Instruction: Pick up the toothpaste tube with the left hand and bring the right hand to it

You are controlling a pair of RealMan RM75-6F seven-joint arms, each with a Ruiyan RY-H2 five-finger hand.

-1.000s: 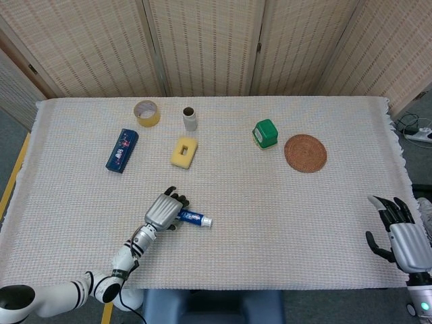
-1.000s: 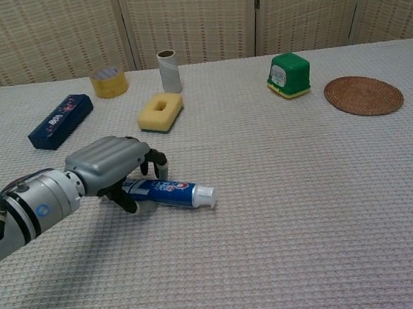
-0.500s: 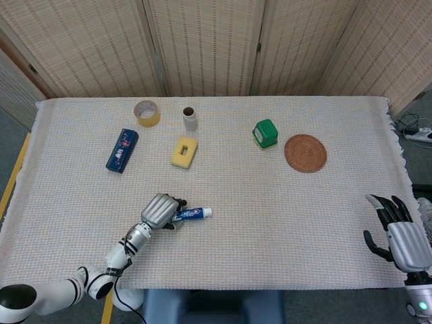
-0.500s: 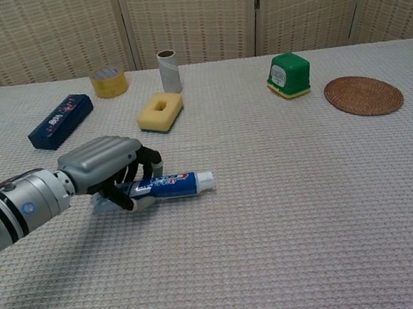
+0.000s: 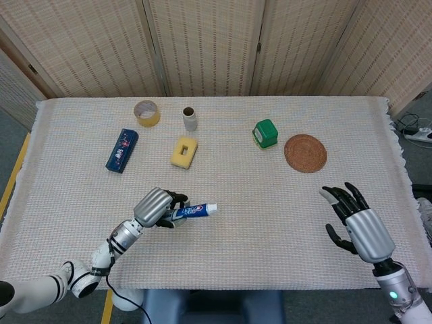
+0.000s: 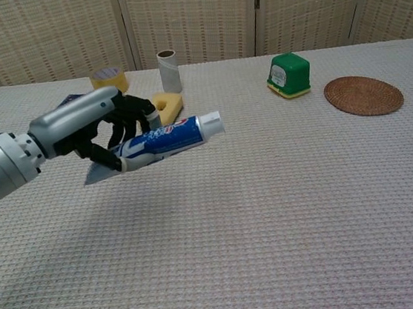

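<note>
My left hand [image 5: 154, 206] [image 6: 95, 130] grips the blue and white toothpaste tube [image 5: 194, 211] [image 6: 169, 138] and holds it lifted off the table, white cap pointing right. In the head view my right hand [image 5: 358, 226] hovers over the table's right front part, fingers spread, holding nothing, well to the right of the tube. The chest view does not show the right hand.
At the back of the cloth-covered table [image 5: 256, 202] lie a dark blue box [image 5: 121, 150], a tape roll [image 5: 146, 113], a cardboard tube [image 5: 190, 119], a yellow sponge [image 5: 183, 152], a green box [image 5: 265, 133] and a woven coaster [image 5: 305, 153].
The left hand has raised the toothpaste tube from the table. The right hand has come in from the far right edge toward the middle.
</note>
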